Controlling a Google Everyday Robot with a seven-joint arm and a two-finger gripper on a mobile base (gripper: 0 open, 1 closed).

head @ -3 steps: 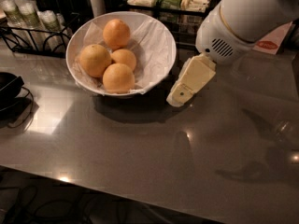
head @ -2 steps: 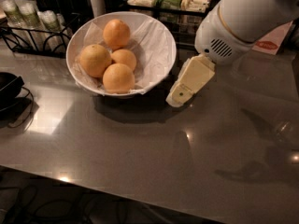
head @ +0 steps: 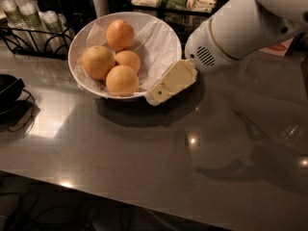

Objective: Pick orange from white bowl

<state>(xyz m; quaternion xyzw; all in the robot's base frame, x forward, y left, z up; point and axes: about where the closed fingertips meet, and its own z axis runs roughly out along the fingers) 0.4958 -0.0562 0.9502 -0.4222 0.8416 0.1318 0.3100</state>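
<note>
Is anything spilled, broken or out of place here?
Nothing stands out. The white bowl stands upright on the table with four oranges inside its paper lining, none spilled. The gripper is beside the bowl's right rim.

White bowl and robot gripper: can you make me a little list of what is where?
bowl: white bowl, lined with paper, on the grey table
fruit: four oranges, all inside the bowl
gripper: gripper low beside the bowl's near right rim, no orange in it
task: orange not yet picked
</note>
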